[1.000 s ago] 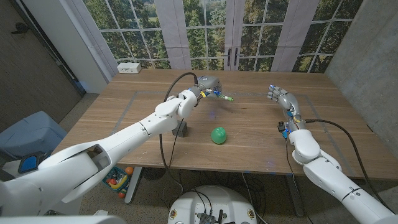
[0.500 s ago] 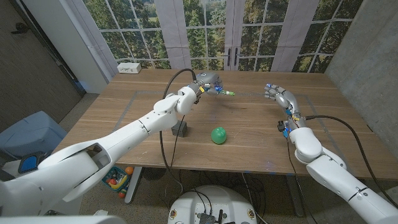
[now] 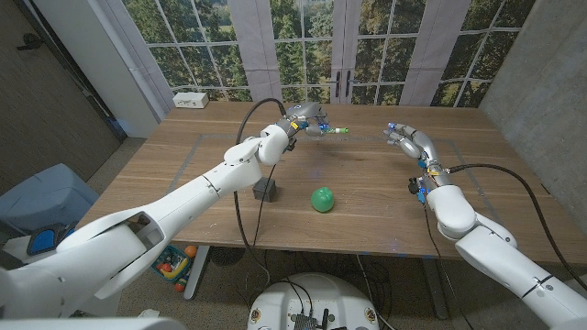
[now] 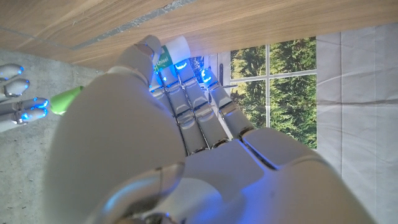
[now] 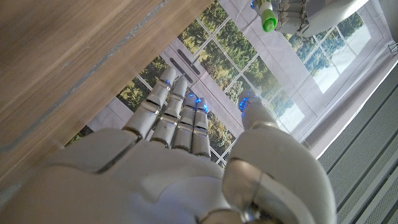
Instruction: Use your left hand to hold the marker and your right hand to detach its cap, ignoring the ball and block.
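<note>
Over the far middle of the wooden table [image 3: 367,197], the left hand [image 3: 305,120] is raised above the surface with its fingers curled around a white-barrelled marker with a green cap [image 3: 332,131]. The marker lies roughly level, and its capped end sticks out of the hand toward the robot's right. In the left wrist view the fingers [image 4: 186,102] wrap over the white barrel [image 4: 169,53], while the green cap [image 4: 67,99] projects past the thumb side. The right hand [image 3: 407,140] hangs in the air to the right of the marker, apart from it, with its fingers spread and holding nothing; the right wrist view shows those fingers [image 5: 177,115] extended and slightly fanned, with the green cap tip [image 5: 268,23] visible beyond them in the other hand. On the near part of the table, a round green ball [image 3: 322,199] rests on the wood, and a small dark grey block [image 3: 266,190] sits to its left, partly behind the left arm.
</note>
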